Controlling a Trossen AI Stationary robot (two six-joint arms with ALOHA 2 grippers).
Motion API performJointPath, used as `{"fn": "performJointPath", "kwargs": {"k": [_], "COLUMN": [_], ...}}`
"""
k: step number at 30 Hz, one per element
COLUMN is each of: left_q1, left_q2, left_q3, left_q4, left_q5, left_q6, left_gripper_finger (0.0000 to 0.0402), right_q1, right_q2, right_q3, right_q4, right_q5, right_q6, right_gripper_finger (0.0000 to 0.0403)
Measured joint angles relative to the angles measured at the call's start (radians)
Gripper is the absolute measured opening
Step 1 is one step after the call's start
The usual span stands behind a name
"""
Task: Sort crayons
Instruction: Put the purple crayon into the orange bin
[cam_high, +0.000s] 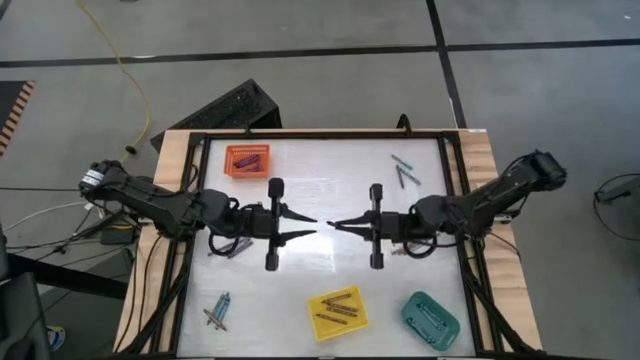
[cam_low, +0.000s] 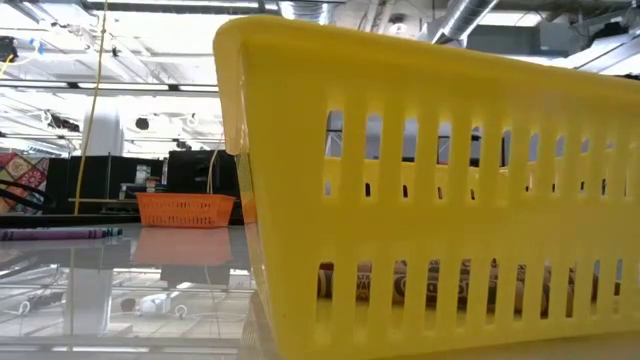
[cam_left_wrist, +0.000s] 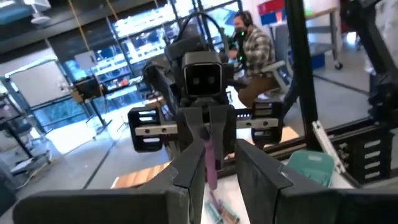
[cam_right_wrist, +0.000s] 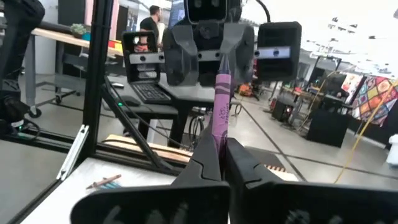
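Note:
Above the table's middle my two grippers meet tip to tip, pointing level at each other. My right gripper (cam_high: 338, 225) (cam_right_wrist: 224, 146) is shut on a purple crayon (cam_right_wrist: 222, 106) that sticks out toward my left gripper (cam_high: 312, 226) (cam_left_wrist: 221, 168). My left gripper is open, and the crayon's free end (cam_left_wrist: 210, 158) stands between its fingers, close to one of them. Loose crayons lie on the table at the far right (cam_high: 403, 170), at the near left (cam_high: 218, 312) and under my left arm (cam_high: 232, 248). My right gripper pinches one end of the purple crayon (cam_right_wrist: 219, 134) between its two fingers, coming level from the table's right. The crayon lies along the fingers, points on toward the table's left and is lifted clear of the table. My left gripper: I cannot tell whether a finger touches the crayon's free end.
An orange tray (cam_high: 229, 160) with crayons stands at the far left. A yellow tray (cam_high: 315, 318) with crayons and a teal tray (cam_high: 430, 318) stand at the near edge. A black frame (cam_high: 455, 180) runs round the tabletop. A person sits in the room behind (cam_left_wrist: 255, 43).

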Motion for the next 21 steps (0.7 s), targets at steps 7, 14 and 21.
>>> {"fn": "performJointPath", "kwargs": {"k": [7,14,21], "left_q1": [0.008,0.009,0.000], "left_q2": [0.017,0.040,0.046], "left_q3": [0.000,0.000,0.000], "left_q4": [0.009,0.014,0.016], "left_q5": [0.035,0.051,0.058], "left_q6": [-0.021,-0.021,-0.017], "left_gripper_finger": [0.0077,0.0090,0.0103], "right_q1": [0.000,-0.021,-0.024], "right_q2": [0.053,0.122,0.148], "right_q3": [0.068,0.141,0.176], "right_q4": [-0.002,-0.017,-0.038], "right_q5": [-0.014,-0.053,-0.053], "right_q6": [-0.029,-0.032,-0.054], "right_gripper_finger": [0.0000,0.0000,0.0000]}}
